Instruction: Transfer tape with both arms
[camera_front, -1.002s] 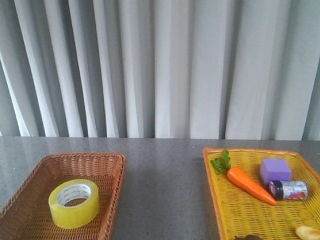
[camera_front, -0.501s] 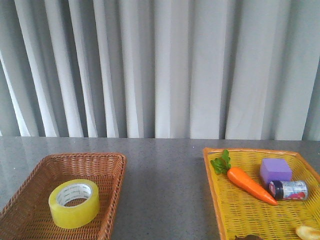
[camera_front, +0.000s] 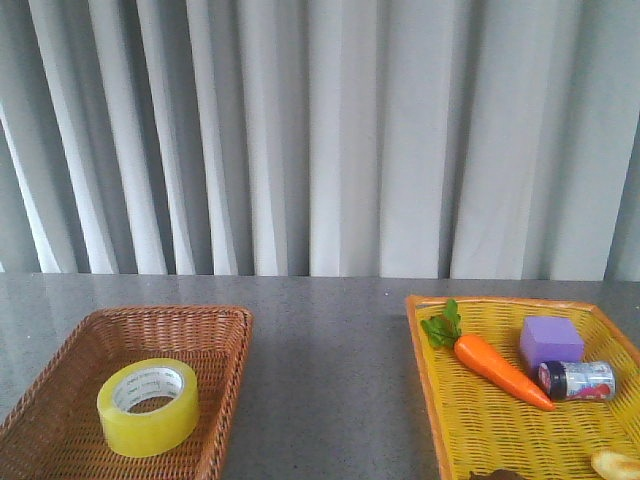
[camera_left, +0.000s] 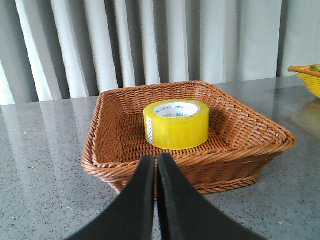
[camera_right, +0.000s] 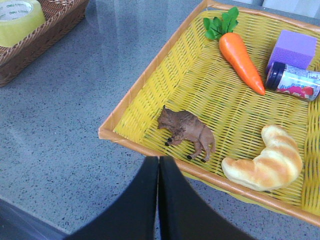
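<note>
Both end effectors pressed closed, holding nothing | tape (camera_front: 148, 407) mid brown basket (camera_front: 225, 318) | bare table (camera_front: 325, 400) strip between baskets

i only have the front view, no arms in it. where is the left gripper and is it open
Observer: The left gripper is shut, fingers pressed together, on the near side of the brown wicker basket and outside its rim.
Operator: is it lined up with the tape
Observer: Roughly. In the left wrist view the tape lies flat in the basket just beyond the fingertips, slightly to one side, untouched.
Operator: and the right one
Observer: The right gripper is also shut and empty, at the near edge of the yellow tray.
Operator: what's cut off at the bottom of my tray
Observer: A brown toy animal on its side and a croissant.
</note>
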